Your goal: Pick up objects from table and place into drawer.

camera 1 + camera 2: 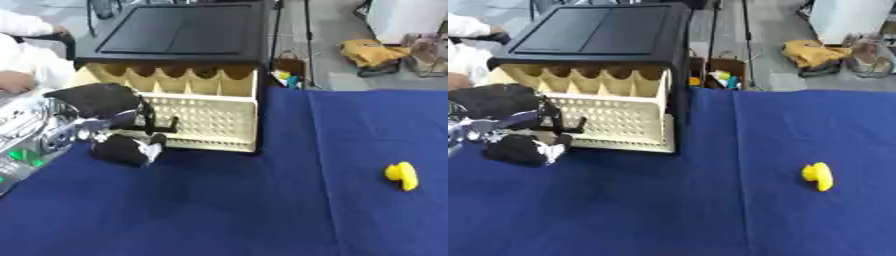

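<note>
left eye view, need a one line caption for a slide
Robot's left hand at the front of a cream drawer under a black cabinet top, while a yellow object waits on the blue tablecloth.

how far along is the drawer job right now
Early, it looks. The cream drawer sits in the black-topped unit, so opening looks still to be done. The left hand is at the drawer's front; what it holds, if anything, cannot be told. The yellow object lies on the blue cloth, yet to be picked up.
</note>
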Available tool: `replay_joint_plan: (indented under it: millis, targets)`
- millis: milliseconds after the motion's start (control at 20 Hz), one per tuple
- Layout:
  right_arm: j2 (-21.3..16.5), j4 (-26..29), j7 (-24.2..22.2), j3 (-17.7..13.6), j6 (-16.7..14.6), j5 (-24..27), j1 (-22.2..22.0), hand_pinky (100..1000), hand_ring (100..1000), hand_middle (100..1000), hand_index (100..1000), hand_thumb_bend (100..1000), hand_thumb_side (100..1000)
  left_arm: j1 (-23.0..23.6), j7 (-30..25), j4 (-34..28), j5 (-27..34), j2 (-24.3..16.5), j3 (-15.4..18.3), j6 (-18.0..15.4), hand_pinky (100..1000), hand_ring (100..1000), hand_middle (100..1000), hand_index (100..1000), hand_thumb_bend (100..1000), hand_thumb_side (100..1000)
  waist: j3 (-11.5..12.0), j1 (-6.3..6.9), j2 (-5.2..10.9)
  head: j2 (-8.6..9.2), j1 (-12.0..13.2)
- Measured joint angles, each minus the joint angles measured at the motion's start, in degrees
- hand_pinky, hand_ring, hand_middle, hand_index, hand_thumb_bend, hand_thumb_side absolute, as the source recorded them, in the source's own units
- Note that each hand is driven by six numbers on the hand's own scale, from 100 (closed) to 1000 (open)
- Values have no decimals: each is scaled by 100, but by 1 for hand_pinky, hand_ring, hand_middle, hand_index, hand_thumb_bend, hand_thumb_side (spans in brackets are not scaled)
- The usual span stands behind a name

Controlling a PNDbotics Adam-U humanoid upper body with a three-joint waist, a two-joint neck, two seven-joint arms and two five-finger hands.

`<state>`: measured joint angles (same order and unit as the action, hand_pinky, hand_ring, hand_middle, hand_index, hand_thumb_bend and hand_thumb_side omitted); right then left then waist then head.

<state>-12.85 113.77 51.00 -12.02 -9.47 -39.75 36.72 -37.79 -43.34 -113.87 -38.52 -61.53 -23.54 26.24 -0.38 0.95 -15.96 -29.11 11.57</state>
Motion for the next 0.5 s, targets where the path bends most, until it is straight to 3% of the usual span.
replay_joint_plan:
  millis: [500]
  targets:
    - [6,0,20,0,21,-5,-25,673,692,629,706,100,953,1,0,0,35,-4,-26,0,100,100,100,628,100,740,19,-3,18,0,-8]
